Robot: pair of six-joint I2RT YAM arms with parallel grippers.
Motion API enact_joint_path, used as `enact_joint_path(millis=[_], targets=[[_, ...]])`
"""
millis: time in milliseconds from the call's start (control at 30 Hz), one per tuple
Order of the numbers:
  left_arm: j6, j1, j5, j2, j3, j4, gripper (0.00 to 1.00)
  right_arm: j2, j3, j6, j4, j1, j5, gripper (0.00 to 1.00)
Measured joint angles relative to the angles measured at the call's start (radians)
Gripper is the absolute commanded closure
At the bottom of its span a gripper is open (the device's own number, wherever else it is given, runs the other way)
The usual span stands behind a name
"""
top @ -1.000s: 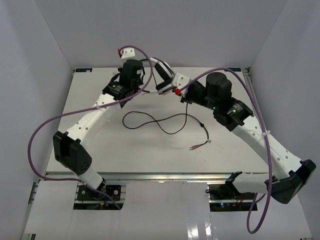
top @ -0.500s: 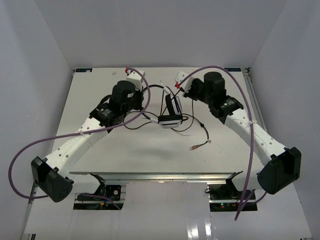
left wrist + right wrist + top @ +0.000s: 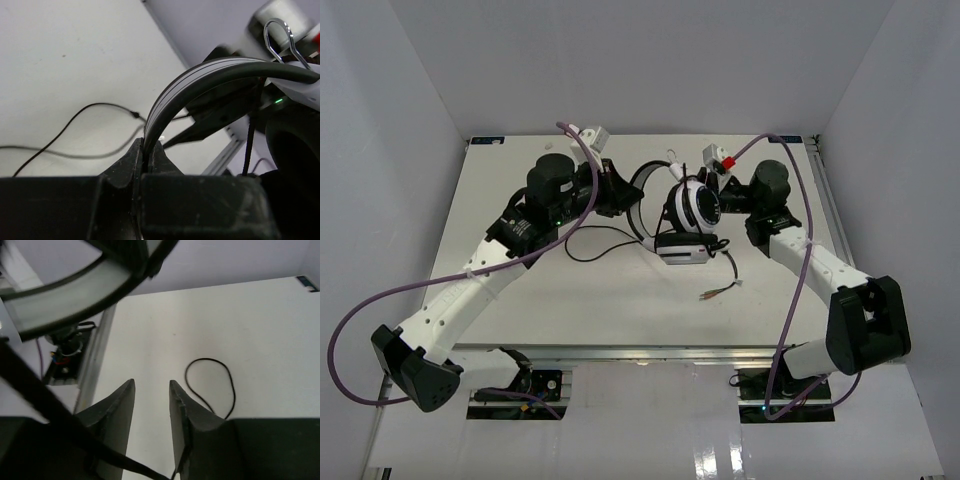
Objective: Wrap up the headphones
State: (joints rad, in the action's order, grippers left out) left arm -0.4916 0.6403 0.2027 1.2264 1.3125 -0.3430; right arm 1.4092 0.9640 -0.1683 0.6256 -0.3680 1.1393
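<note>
The white headphones [image 3: 692, 206] hang above the table's middle, one ear cup facing up and the other [image 3: 684, 250] below it. My left gripper [image 3: 623, 197] is shut on the arched headband [image 3: 642, 200]; in the left wrist view the jaws [image 3: 148, 149] pinch the band [image 3: 200, 75]. My right gripper [image 3: 718, 208] is just right of the upper ear cup, open and empty [image 3: 151, 385], with the headband [image 3: 75, 290] above it. The thin black cord [image 3: 605, 236] loops on the table, its frayed end [image 3: 720, 292] in front. A cord stretch crosses the right wrist view [image 3: 50, 412].
White walls enclose the table on three sides. Purple robot cables [image 3: 380, 300] arc off both arms. A loop of cord lies on the table in the right wrist view [image 3: 210, 385] and in the left wrist view [image 3: 75, 120]. The table's metal front rail [image 3: 640, 352] runs along the near edge.
The headphones have come from the back of the table to its middle and turned, one ear cup now facing up. Both arms swung with them; the right arm folded in beside the cup.
</note>
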Motion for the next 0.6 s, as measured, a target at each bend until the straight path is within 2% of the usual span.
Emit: enact_joint_path(millis=[133,267,400,500,600], targets=[[-0.145,0.000,-0.003,0.013,0.072,0.091,1.00,0.007,-0.124,-0.243,0.266,-0.045,0.050,0.52],[-0.261,0.000,-0.057,0.045,0.191,0.170,1.00,0.000,-0.179,-0.401,0.456,-0.108,0.061,0.55],[-0.317,0.001,-0.189,0.062,0.285,0.195,1.00,-0.043,-0.212,-0.478,0.559,-0.152,0.043,0.60],[-0.341,0.001,-0.324,0.054,0.298,0.203,1.00,-0.084,-0.245,-0.510,0.615,-0.166,0.028,0.68],[-0.363,0.001,-0.460,0.054,0.299,0.197,1.00,-0.095,-0.252,-0.555,0.649,-0.179,0.010,0.86]])
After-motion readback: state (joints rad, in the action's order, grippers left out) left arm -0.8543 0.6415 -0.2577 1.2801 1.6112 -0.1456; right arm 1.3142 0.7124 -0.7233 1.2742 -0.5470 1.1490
